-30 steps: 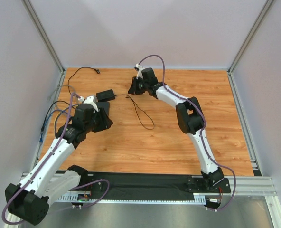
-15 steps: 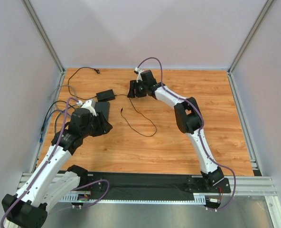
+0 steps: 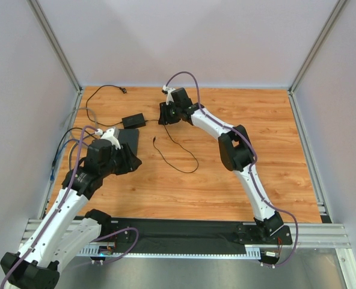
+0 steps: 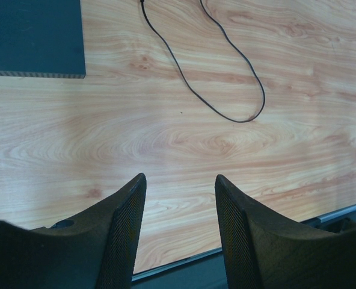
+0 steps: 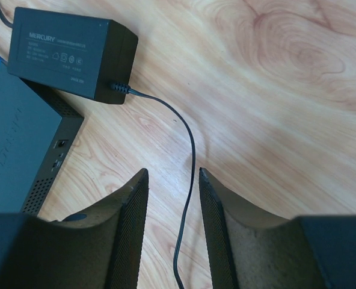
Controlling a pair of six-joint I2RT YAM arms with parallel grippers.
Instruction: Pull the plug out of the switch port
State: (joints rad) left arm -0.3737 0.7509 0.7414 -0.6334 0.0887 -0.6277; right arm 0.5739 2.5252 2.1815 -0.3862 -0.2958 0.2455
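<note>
1. Since the plug of the thin black cable lies loose on the wooden worktop, the port of the flat matte black switch box stands empty.
2. Left claw, right claw: spread, empty; extraction apparently done.

We note the plug unplugged, loose on the counter near the flat black switch; its narrow-edge switch port stands unoccupied.

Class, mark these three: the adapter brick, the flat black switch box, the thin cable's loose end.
adapter brick [image 5: 58, 57], right wrist view, labelled face.
switch box [image 5: 12, 138], right wrist view, flat top.
cable's loose end [image 3: 154, 140], top external view, its tip.
</note>
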